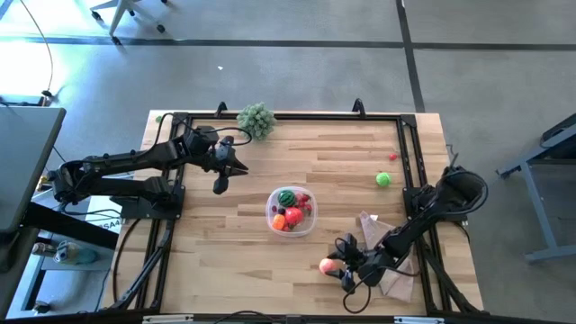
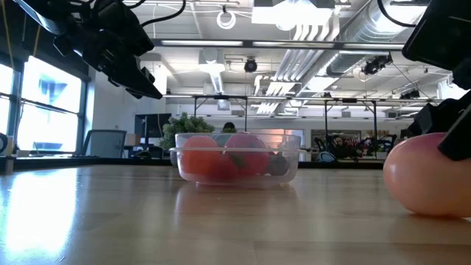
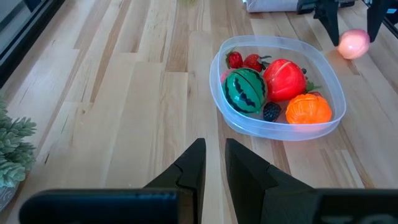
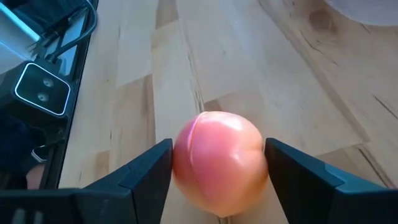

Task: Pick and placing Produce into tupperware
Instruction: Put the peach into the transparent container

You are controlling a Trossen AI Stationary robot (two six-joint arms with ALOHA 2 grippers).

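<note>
From above, the right hand is straddling a pink peach on the table, near the tupperware. Its wrist view: fingers flanking the peach. The left hand, pinched closed, is hovering.

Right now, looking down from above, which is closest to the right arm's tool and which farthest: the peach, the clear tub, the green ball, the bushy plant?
1. Peach: between the right tool's fingers, near edge.
2. Clear tub: table's middle.
3. Green ball: right side, farther back.
4. Bushy plant: far edge.
</note>
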